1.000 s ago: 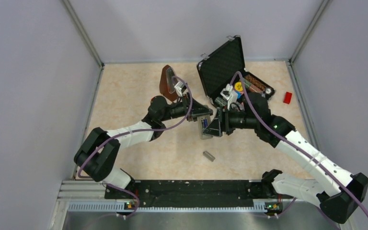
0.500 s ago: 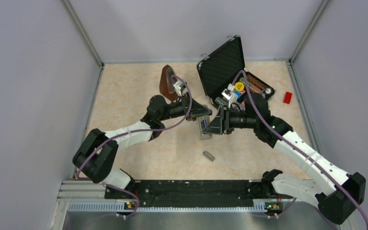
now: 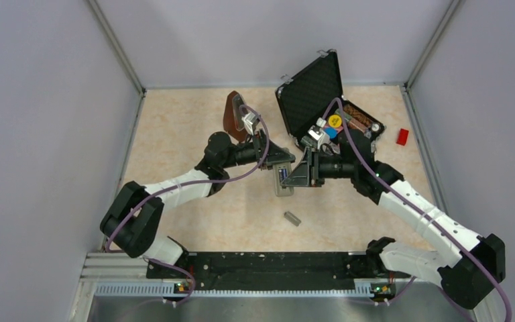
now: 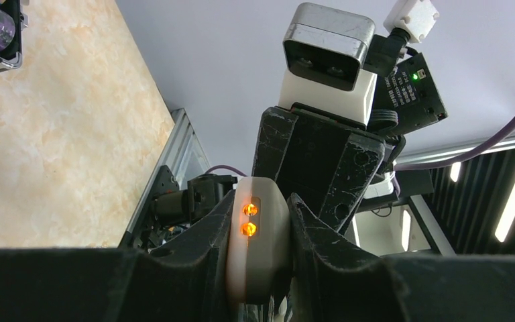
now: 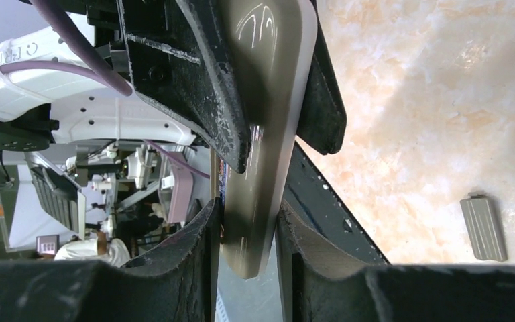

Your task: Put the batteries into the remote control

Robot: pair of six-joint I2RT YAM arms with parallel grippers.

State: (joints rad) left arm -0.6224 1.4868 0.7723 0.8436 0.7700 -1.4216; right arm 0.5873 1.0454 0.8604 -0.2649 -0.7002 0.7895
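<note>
Left tool [image 4: 261, 209] clenches and right tool [image 5: 247, 216] is closing around the remote control [image 3: 283, 182], whose long axis runs far-to-near.

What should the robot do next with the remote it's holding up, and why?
Probably squeeze the right fingers tight on the remote control. The left fingers clamp one end, and the right fingers sit on both sides of the other end, though I can't tell if they grip yet. A firm second hold would steady it for loading.
</note>
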